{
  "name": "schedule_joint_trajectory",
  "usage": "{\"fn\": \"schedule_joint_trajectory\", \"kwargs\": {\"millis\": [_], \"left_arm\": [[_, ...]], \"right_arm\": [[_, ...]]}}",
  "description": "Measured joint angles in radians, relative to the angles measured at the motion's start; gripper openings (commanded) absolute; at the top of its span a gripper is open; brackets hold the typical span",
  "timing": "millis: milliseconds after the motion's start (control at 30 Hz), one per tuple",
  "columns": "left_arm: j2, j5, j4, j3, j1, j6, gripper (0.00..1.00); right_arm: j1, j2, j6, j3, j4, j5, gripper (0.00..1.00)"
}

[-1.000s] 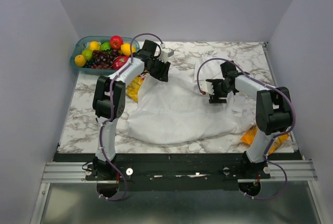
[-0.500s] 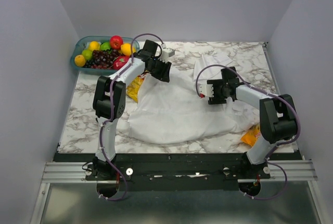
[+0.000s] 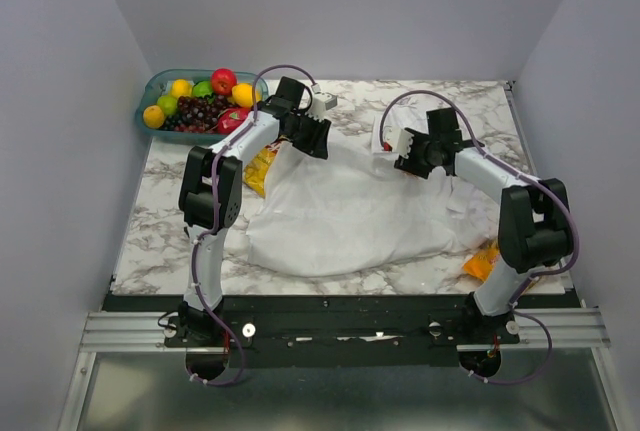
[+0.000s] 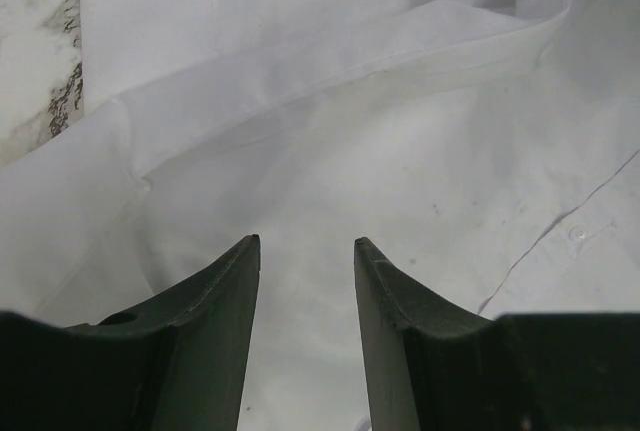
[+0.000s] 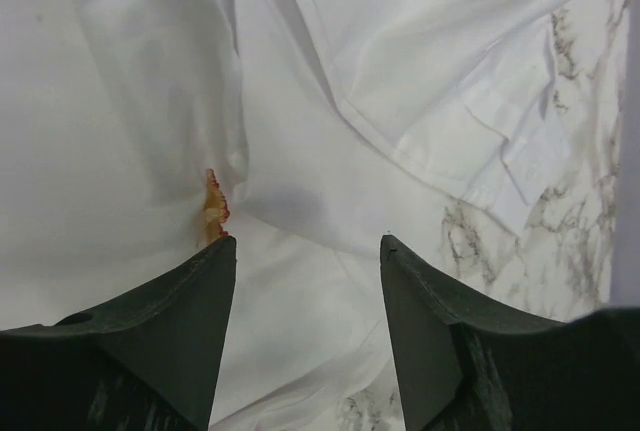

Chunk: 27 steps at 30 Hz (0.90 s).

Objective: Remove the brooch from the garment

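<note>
The right gripper (image 5: 305,251) has its jaws spread wide, with nothing between them but the white shirt (image 5: 130,101) lying below. The small orange-gold brooch (image 5: 214,209) sits in a crease of that fabric just beyond the tip of one jaw; it is not grasped, and whether the tip touches it cannot be told. The left gripper (image 4: 305,246) is parted more narrowly above a smooth stretch of the same shirt and holds nothing; the views do not show whether its tips press the cloth.
</note>
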Motion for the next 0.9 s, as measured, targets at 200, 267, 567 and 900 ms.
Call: {"fn": "schedule_joint_trajectory", "kwargs": {"millis": [200,267,567,900], "left_arm": [[-0.001,0.002,0.000,-0.002,0.000,-0.001,0.51],[-0.005,0.002,-0.001,-0.007,0.000,-0.002,0.52],[-0.042,0.003,-0.002,-0.022,0.000,-0.001,0.51],[-0.044,0.003,-0.003,-0.023,0.000,0.006,0.51]], "right_arm": [[0.000,0.028,0.098,0.019,-0.090,-0.003,0.65],[0.000,0.024,0.137,0.033,-0.121,-0.011,0.64],[-0.005,-0.028,0.213,0.079,-0.210,-0.067,0.42],[-0.020,0.104,0.180,0.159,-0.292,-0.056,0.42]]}}
